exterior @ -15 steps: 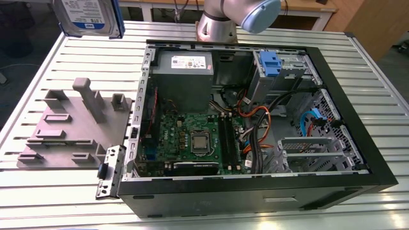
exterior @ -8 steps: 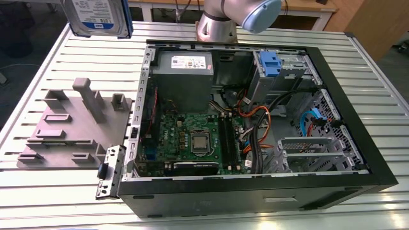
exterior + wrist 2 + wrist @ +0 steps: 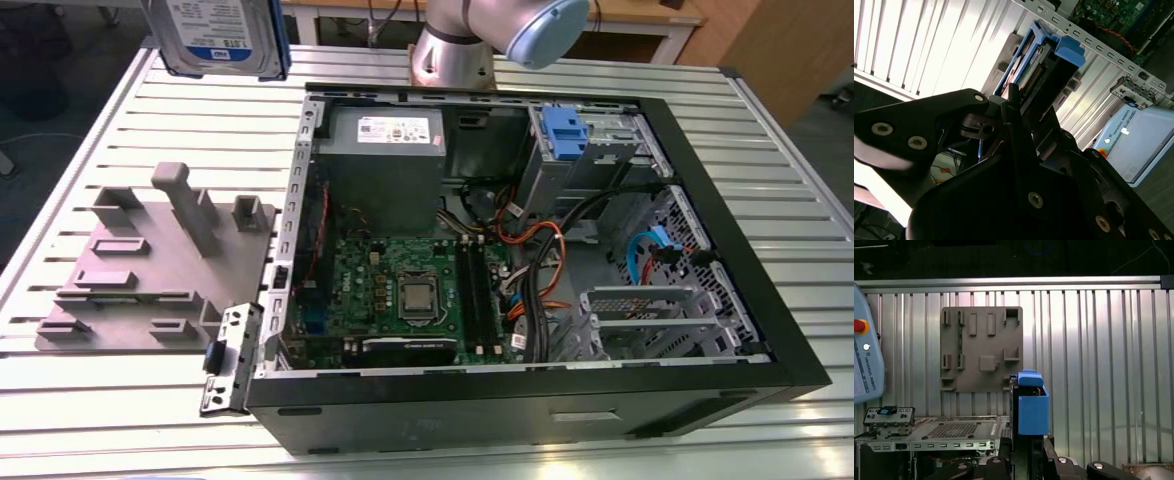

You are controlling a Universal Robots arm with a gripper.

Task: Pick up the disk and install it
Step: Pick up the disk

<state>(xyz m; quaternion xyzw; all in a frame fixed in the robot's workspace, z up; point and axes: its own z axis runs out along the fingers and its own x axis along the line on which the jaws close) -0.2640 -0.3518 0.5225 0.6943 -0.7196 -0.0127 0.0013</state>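
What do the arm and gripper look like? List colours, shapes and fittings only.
In the exterior view the arm is a silver-grey tube with a rounded pale blue joint cap. In the second wrist view the gripper is matte black: angular plates studded with silver screw heads.

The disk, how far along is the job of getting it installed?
Done: the disk has been picked up and hangs in the air above the far corner of the table, at the exterior view's left. In hand: in the second wrist view the claw is shut on it, gripping it edge-on. Left: the disk is not yet inside the open computer case, so the install itself is undone.
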